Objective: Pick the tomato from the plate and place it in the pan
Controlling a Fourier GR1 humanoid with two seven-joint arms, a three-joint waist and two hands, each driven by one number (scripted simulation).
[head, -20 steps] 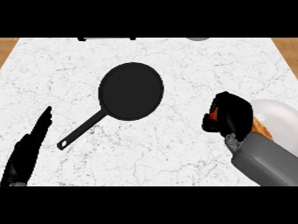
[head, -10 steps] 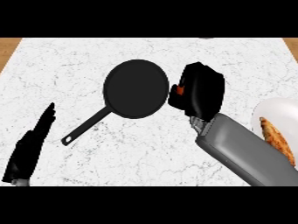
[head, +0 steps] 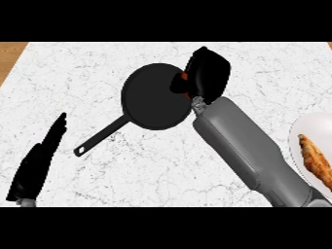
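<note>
The right hand (head: 209,74) has its fingers curled round the tomato (head: 185,77), of which only a small red patch shows at the hand's left side. Hand and tomato sit over the far right rim of the pan (head: 154,96); whether the tomato touches the pan cannot be told. The grey forearm runs from the hand down to the near right edge of the view.

One pan lies on the marble counter (head: 161,160), black, its handle pointing near and left. One white plate (head: 331,141) sits at the right edge, partly cut off, and bears one browned, elongated piece of food (head: 319,163). One tomato is in view. The left hand (head: 40,158) rests at the near left, well apart from the pan, fingers straight and together, pointing far.

Half a second ago the right hand, already holding the tomato, was just right of the pan, clear of its rim; it has since moved left and farther, over the rim. The pan, the plate and the left hand have kept their places.
</note>
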